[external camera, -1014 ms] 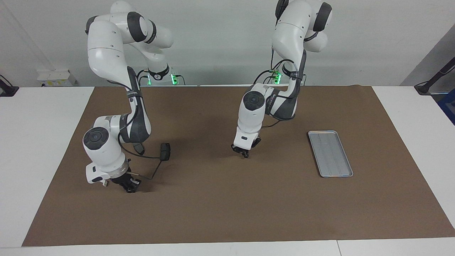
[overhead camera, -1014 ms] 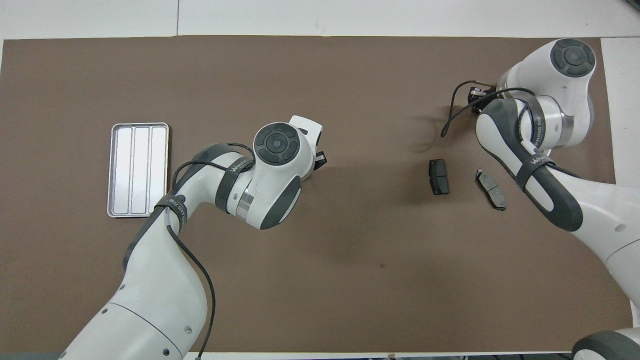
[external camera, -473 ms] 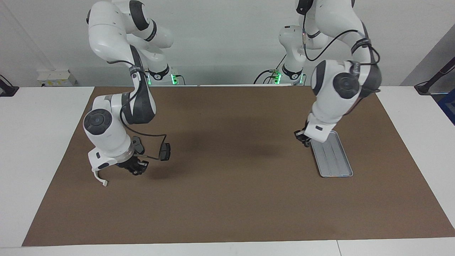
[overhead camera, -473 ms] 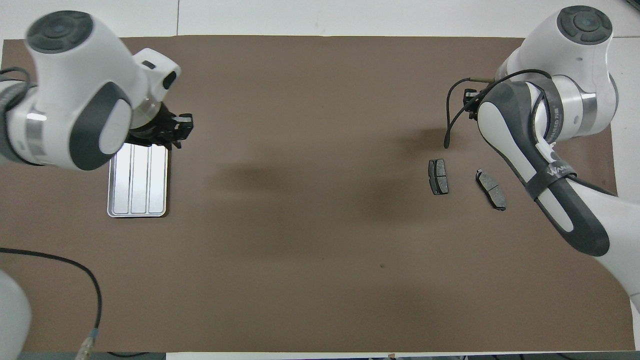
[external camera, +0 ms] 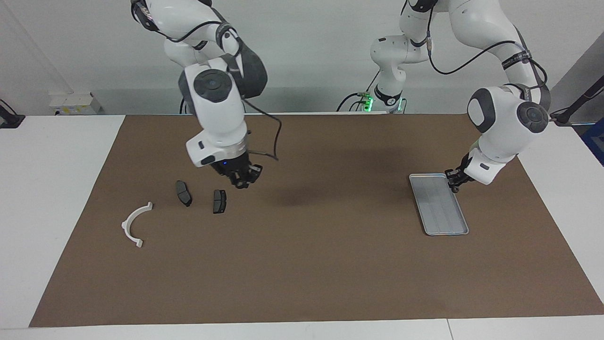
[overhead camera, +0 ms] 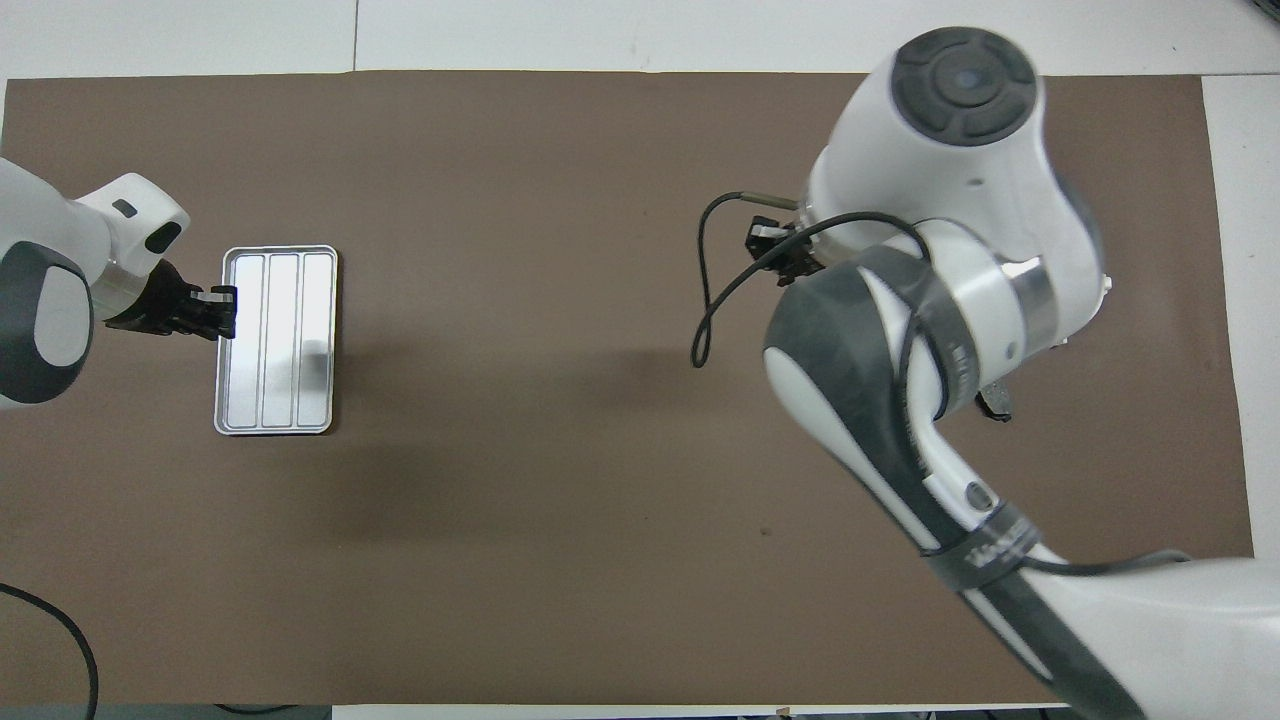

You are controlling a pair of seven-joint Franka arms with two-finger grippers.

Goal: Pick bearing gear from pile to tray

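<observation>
Hovering at the tray's (external camera: 439,204) nine-o'clock rim, left gripper (external camera: 455,182) jaws clenched; right gripper (external camera: 241,178) over brown mat, jaw state unclear.

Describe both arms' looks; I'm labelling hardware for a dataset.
Both arms have glossy white rounded shells with dark grey joint sections and round dark caps. The left gripper and right gripper are black and two-fingered. A thin black cable loops beside each wrist.

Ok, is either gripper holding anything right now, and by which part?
Cannot be told. The left gripper is shut at the tray's rim, the right gripper hangs by the dark plates; no held thing is visible.
</observation>
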